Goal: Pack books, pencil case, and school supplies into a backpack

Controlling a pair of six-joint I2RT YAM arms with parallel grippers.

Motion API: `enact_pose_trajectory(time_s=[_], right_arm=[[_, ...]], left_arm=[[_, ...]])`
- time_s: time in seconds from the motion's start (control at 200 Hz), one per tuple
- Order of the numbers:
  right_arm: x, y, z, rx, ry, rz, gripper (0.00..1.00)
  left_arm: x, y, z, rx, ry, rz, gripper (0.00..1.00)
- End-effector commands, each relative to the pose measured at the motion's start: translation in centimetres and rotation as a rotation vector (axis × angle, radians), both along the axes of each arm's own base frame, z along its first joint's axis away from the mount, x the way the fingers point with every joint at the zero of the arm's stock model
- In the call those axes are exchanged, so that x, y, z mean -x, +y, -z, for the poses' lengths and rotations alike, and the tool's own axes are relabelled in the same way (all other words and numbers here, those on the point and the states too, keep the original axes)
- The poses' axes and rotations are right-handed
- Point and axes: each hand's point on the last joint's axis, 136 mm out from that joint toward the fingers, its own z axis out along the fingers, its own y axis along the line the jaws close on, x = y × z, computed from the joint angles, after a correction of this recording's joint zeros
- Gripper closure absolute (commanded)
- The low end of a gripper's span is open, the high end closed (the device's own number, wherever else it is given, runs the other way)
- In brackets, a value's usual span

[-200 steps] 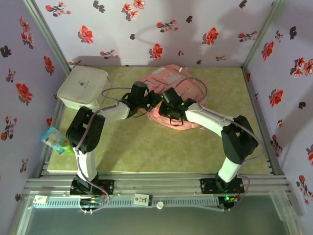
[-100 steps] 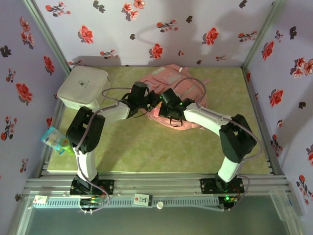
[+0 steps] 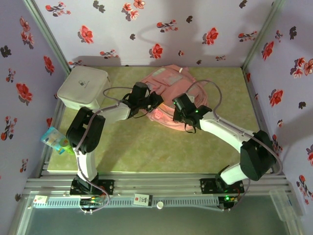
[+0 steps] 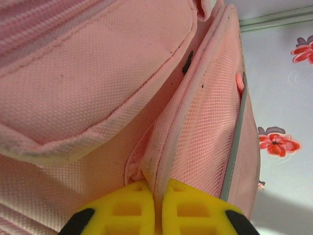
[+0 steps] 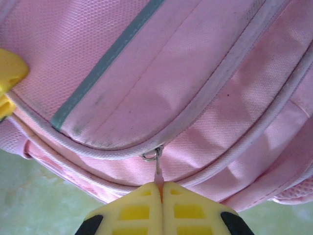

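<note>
Backpack (image 3: 166,81): lay on the surface (image 3: 146,147), far middle, between both arms.
Left fingers (image 4: 127,211): pinched the backpack's mesh pocket edge (image 4: 166,147).
Right fingers (image 5: 188,210): pressed together, clamped the zip pull (image 5: 158,171).

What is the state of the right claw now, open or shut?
Shut: the right claw presses its yellow fingers together, pinching the zip pull of the backpack.
</note>
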Motion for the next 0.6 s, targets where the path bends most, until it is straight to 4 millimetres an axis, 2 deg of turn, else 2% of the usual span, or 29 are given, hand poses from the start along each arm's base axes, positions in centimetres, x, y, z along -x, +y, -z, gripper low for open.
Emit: enact_pose_trajectory(time_s=[0.0,0.225,0.495,0.595], right_arm=[[-0.2,-1.5,0.5,0.118,0.047,-0.054,0.95],[-0.7,-0.1,1.9,0.116,0.088,-0.141,0.72],[-1.1,0.0,2.4,0.116,0.083,-0.149,0.74],[-1.2,-0.2,2.3,0.121,0.081,-0.153,0.84]], left_arm=[[-0.3,0.4,-2.9,-0.006,-0.082,0.019,1.0],[-0.2,0.3,-3.0,-0.003,-0.079,0.033,1.0],[-0.2,0.3,-3.1,-0.009,-0.082,0.039,1.0],[-0.2,0.4,-3.1,-0.016,-0.081,0.041,1.0]])
